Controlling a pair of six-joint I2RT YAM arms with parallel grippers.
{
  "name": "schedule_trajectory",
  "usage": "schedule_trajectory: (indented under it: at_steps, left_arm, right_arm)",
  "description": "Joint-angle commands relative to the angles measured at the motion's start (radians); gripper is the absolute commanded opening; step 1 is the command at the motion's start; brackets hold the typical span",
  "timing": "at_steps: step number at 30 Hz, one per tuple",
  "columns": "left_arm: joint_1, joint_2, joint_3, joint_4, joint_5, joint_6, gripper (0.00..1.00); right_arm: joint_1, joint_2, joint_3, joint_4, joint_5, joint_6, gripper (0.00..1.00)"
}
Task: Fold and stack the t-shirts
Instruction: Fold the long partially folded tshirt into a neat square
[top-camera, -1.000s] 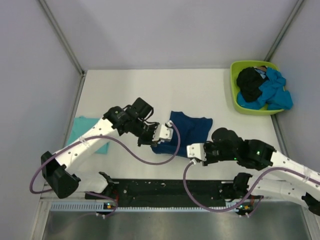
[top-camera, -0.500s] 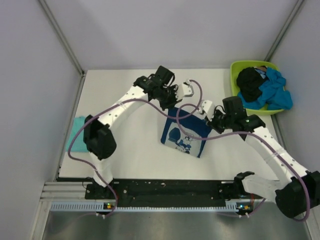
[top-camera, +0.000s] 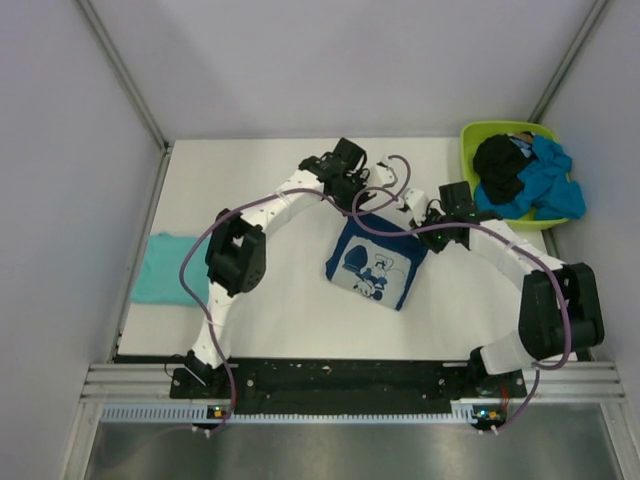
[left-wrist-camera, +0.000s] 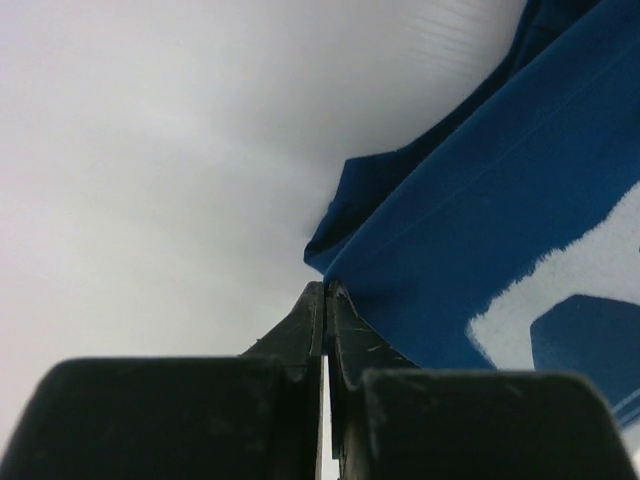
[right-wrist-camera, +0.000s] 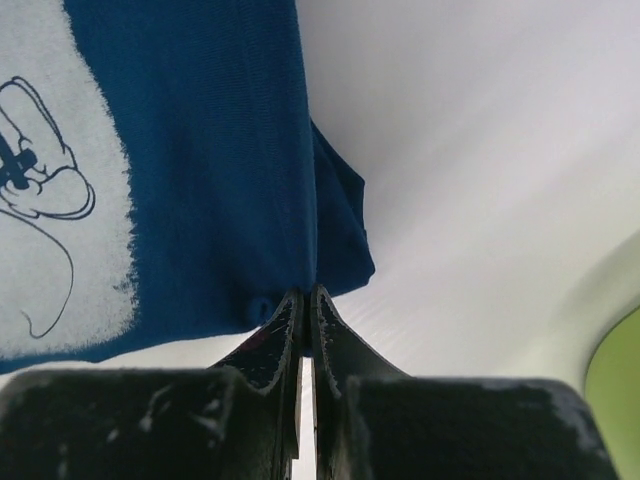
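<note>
- We see the dark navy cloth t-shirt (top-camera: 375, 265) with a pale blue-white cartoon print lying print-up near the middle of the white tabletop (top-camera: 270, 190), roughly a folded rectangle.
- The left tool (left-wrist-camera: 326, 290) has its fingers pressed together at the shirt's far left corner. The tips meet the navy hem, so it appears to pinch the cloth, though the pinched edge itself is hard to make out.
- The right tool (right-wrist-camera: 305, 295) is likewise pressed together, its tips at the far right corner, with a small fold of navy cloth caught at them.
- A light teal cloth t-shirt (top-camera: 165, 268) lies flat at the left edge of the tabletop, well apart from the navy one.
- In the far right corner stands a lime-green plastic tub (top-camera: 468, 170). It holds a crumpled black cloth t-shirt (top-camera: 500, 168) and a bright blue cloth t-shirt (top-camera: 545, 180) that spills over the right rim.
</note>
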Motion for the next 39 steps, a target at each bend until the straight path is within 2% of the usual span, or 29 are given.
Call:
schedule_trajectory:
  at_steps: [1,5,9,12,15,16,18,19,21,24,26,29,32,35,39]
  left_arm:
    - [0.012,0.044,0.045,0.104,-0.102,-0.002,0.00]
    - [0.010,0.104,0.092,0.099,-0.098,-0.039,0.00]
    - [0.012,0.133,0.102,0.144,-0.113,-0.077,0.04]
    - [0.012,0.167,0.143,0.177,-0.160,-0.109,0.19]
    - [0.010,0.204,0.198,0.179,-0.194,-0.126,0.37]
    - [0.010,0.208,0.206,0.185,-0.211,-0.132,0.40]
    - [0.012,0.207,0.226,0.188,-0.225,-0.139,0.45]
    - [0.013,0.196,0.237,0.182,-0.263,-0.145,0.45]
    - [0.021,0.146,0.244,0.149,-0.245,-0.175,0.45]
    - [0.033,0.001,0.115,0.122,-0.106,-0.264,0.43]
    - [0.029,-0.110,-0.065,0.151,0.011,-0.289,0.38]
    - [0.023,-0.224,-0.275,0.207,0.219,-0.349,0.22]
    - [0.012,-0.242,-0.395,0.217,0.320,-0.415,0.20]
    - [0.004,-0.236,-0.481,0.262,0.318,-0.453,0.19]
    - [0.006,-0.203,-0.518,0.256,0.226,-0.501,0.15]
  right_arm:
    - [-0.037,0.066,0.070,0.047,0.081,0.007,0.00]
    - [-0.035,0.129,0.113,0.061,0.103,0.028,0.00]
    - [-0.037,0.179,0.134,0.104,0.107,0.037,0.07]
    - [-0.038,0.264,0.192,0.125,0.187,0.074,0.09]
    - [-0.038,0.341,0.261,0.121,0.268,0.131,0.20]
    - [-0.038,0.356,0.283,0.125,0.299,0.158,0.26]
    - [-0.037,0.374,0.341,0.122,0.387,0.221,0.27]
    - [-0.038,0.376,0.389,0.116,0.430,0.258,0.27]
    - [-0.037,0.355,0.479,0.023,0.449,0.342,0.27]
    - [-0.032,0.251,0.507,-0.080,0.379,0.560,0.32]
    - [-0.028,0.151,0.422,-0.088,0.246,0.687,0.34]
    - [0.010,0.040,0.242,-0.044,0.115,0.812,0.31]
    - [0.050,-0.007,0.097,0.044,0.054,0.892,0.28]
    - [0.055,-0.011,-0.037,0.159,0.044,0.962,0.25]
    - [0.038,0.072,-0.067,0.182,0.100,0.964,0.22]
